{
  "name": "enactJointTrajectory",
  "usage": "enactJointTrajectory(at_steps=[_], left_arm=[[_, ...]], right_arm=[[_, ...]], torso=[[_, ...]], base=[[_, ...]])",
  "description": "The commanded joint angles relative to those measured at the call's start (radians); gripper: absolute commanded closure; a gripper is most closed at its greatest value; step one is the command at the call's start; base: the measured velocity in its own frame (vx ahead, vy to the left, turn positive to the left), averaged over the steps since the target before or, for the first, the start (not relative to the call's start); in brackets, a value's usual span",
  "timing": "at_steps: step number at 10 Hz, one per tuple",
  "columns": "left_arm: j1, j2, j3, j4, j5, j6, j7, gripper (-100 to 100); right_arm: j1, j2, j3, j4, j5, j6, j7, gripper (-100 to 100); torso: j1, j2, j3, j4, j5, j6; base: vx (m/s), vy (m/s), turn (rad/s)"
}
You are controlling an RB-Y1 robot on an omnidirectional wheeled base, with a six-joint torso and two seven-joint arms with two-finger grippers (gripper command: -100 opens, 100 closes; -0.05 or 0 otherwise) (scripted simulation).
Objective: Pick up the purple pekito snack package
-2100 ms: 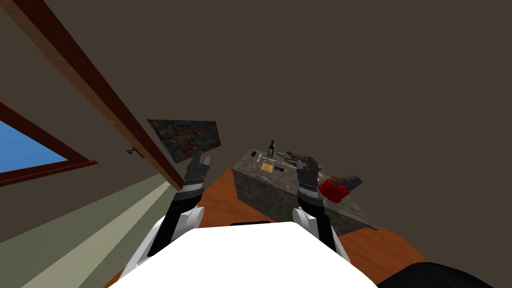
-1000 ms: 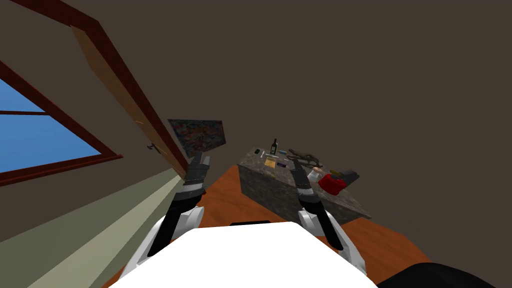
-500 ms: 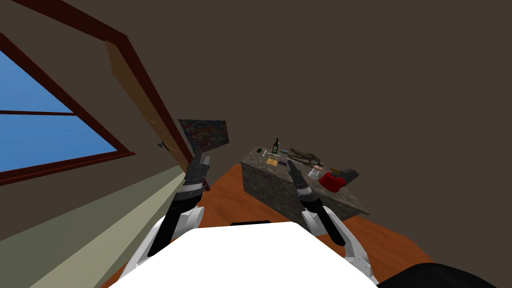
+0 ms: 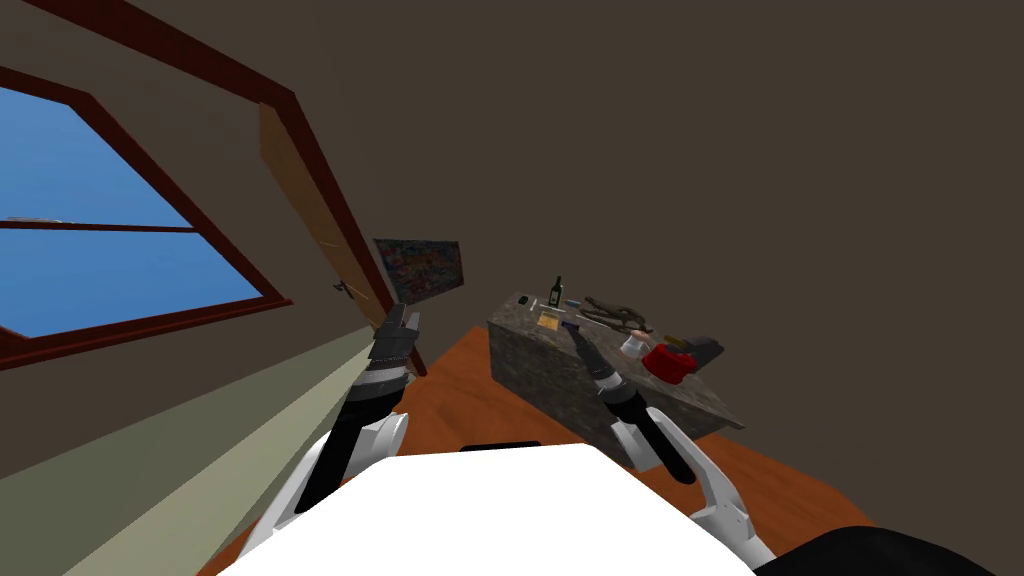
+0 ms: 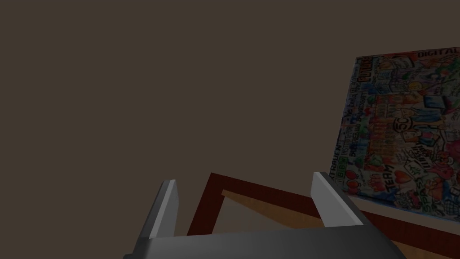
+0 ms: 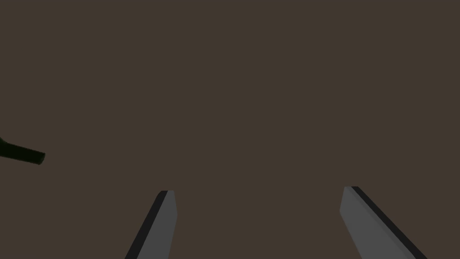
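Note:
The purple snack package (image 4: 570, 325) lies flat on a stone-topped counter (image 4: 600, 385), small and partly hidden behind my right gripper (image 4: 578, 338). That gripper reaches out over the counter and its tip hangs just before the package. In the right wrist view, the right gripper (image 6: 258, 189) is open with nothing between its fingers, and a brown wall lies beyond. A dark bottle neck (image 6: 22, 154) shows off to one side. My left gripper (image 4: 400, 322) is raised near the door, and it too stands open (image 5: 245, 202) and empty.
On the counter stand a green bottle (image 4: 556, 292), an orange flat package (image 4: 547, 320), a dark tangled thing (image 4: 615, 312), a white jar (image 4: 632, 346), a red object (image 4: 668, 362) and a grey box (image 4: 703, 348). A wooden door (image 4: 320, 230), a colourful poster (image 4: 420, 265) and a window (image 4: 100, 250) are on the left.
My view has swung, bringing more of the window and door in on the left. The right arm has stretched forward over the counter toward the purple package. The left arm has held still.

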Motion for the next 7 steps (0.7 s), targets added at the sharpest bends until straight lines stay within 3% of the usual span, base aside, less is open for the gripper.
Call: enactJointTrajectory(at_steps=[1, 4, 6, 7], left_arm=[[0.0, 0.0, 0.0, 0.0, 0.0, 0.0, 0.0, 0], [0.0, 0.0, 0.0, 0.0, 0.0, 0.0, 0.0, 0], [0.0, 0.0, 0.0, 0.0, 0.0, 0.0, 0.0, 0], [0.0, 0.0, 0.0, 0.0, 0.0, 0.0, 0.0, 0]], right_arm=[[0.0, -0.029, 0.002, 0.0, 0.003, 0.003, 0.001, -100], [-0.008, -0.132, 0.026, 0.058, 0.036, -0.001, -0.001, -100], [-0.008, -0.175, 0.026, 0.058, 0.036, -0.001, -0.001, -100], [-0.011, -0.212, 0.04, 0.089, 0.053, -0.004, -0.002, -100]], torso=[[0.0, 0.0, 0.0, 0.0, 0.0, 0.0], [-0.001, -0.002, -0.001, 0.0, 0.0, 0.0], [0.0, -0.002, -0.001, 0.0, 0.0, 0.0], [-0.001, -0.002, -0.001, -0.001, 0.0, 0.0]], base=[[-0.026, 0.018, -0.01], [-0.042, 0.037, 0.107], [-0.03, 0.029, 0.018], [-0.029, 0.021, 0.153]])
